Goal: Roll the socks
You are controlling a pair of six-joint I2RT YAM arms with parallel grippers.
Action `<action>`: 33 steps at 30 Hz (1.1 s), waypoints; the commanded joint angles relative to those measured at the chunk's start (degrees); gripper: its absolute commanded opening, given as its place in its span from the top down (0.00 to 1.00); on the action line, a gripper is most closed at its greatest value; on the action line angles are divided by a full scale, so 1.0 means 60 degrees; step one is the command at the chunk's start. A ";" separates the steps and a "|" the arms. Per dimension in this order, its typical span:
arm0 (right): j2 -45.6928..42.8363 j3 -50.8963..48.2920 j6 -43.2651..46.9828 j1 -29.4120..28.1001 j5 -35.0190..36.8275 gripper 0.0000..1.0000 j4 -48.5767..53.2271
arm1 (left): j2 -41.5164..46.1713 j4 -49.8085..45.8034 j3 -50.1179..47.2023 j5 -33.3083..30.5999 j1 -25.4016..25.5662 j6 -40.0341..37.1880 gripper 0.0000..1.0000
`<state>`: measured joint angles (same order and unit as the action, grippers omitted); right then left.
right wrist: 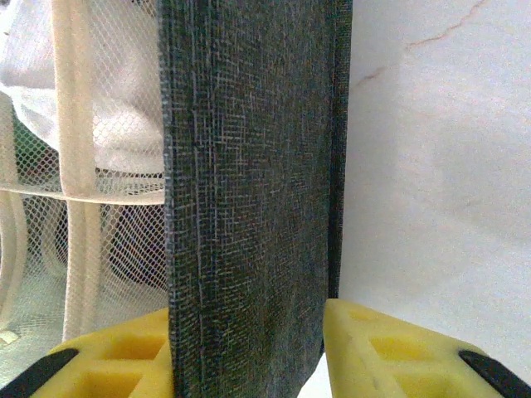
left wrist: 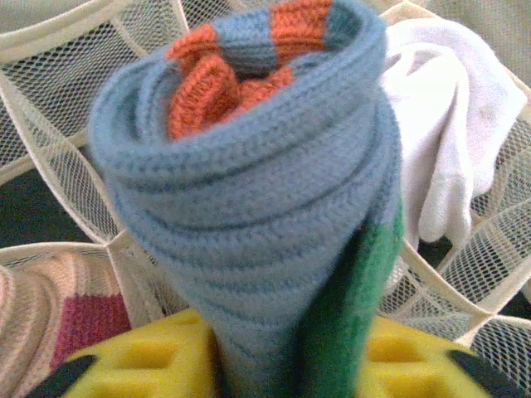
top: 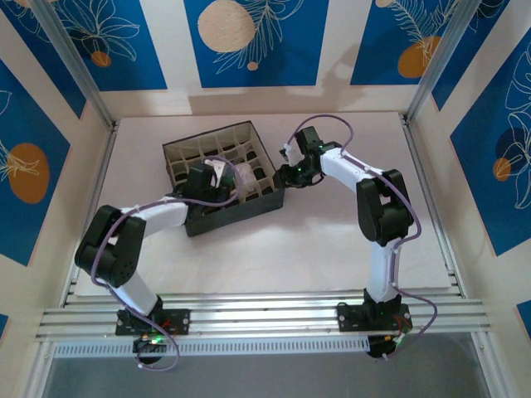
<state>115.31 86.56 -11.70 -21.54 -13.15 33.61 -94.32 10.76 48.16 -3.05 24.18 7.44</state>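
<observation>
A rolled grey-blue sock (left wrist: 249, 207) with an orange cuff and green toe stands between the yellow fingers (left wrist: 141, 356) of my left gripper (left wrist: 274, 365), which pinches its lower end over a mesh cell of the divided box (top: 184, 153). A white sock (left wrist: 456, 124) lies in the cell to the right. A peach and maroon sock (left wrist: 50, 315) lies in the cell at the lower left. My right gripper (right wrist: 249, 356) is part open around the box's dark fabric side wall (right wrist: 249, 207), one pad on each face. From above, the left gripper (top: 217, 178) is over the box's middle and the right gripper (top: 286, 174) is at its right edge.
The box has cream mesh dividers (left wrist: 58, 157) forming several cells. Bare white table (right wrist: 440, 166) lies to the right of the box. Aluminium posts and rails (top: 249, 311) frame the table on all sides.
</observation>
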 commanded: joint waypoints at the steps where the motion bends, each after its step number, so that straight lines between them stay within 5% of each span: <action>1: -0.0107 -0.0231 -0.0027 0.0042 0.0075 0.60 0.0346 | 0.0201 0.0316 -0.0182 -0.0099 0.0041 -0.0119 0.52; 4: -0.0122 -0.0201 -0.0027 0.0055 0.0084 0.60 0.0346 | 0.0560 0.0272 -0.0276 0.0035 0.0049 -0.0328 0.31; 5: -0.0129 -0.0201 -0.0027 0.0071 0.0082 0.60 0.0347 | 0.0693 0.0200 -0.0278 0.0060 0.0045 -0.0393 0.03; 6: -0.0133 -0.0190 -0.0041 0.0074 0.0082 0.60 0.0352 | 0.0834 0.0103 -0.0264 0.0137 0.0054 -0.0491 0.00; 17: -0.0167 0.0626 0.0017 0.0059 0.0119 0.58 0.0721 | 0.2064 -0.1150 0.0445 0.0772 -0.0100 -0.1150 0.00; 27: -0.1290 0.1271 0.0238 0.0123 0.0252 0.41 0.0606 | 0.3680 -0.2274 0.0795 0.0730 -0.1286 -0.1268 0.00; 33: -0.2853 -0.0239 0.0044 0.0443 0.0910 0.23 -0.0467 | 0.5161 -0.3021 0.0167 0.0728 -0.2514 -0.1372 0.00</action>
<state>103.09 89.32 -10.90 -20.12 -10.24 33.58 -67.79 -3.40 50.98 1.02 11.86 0.54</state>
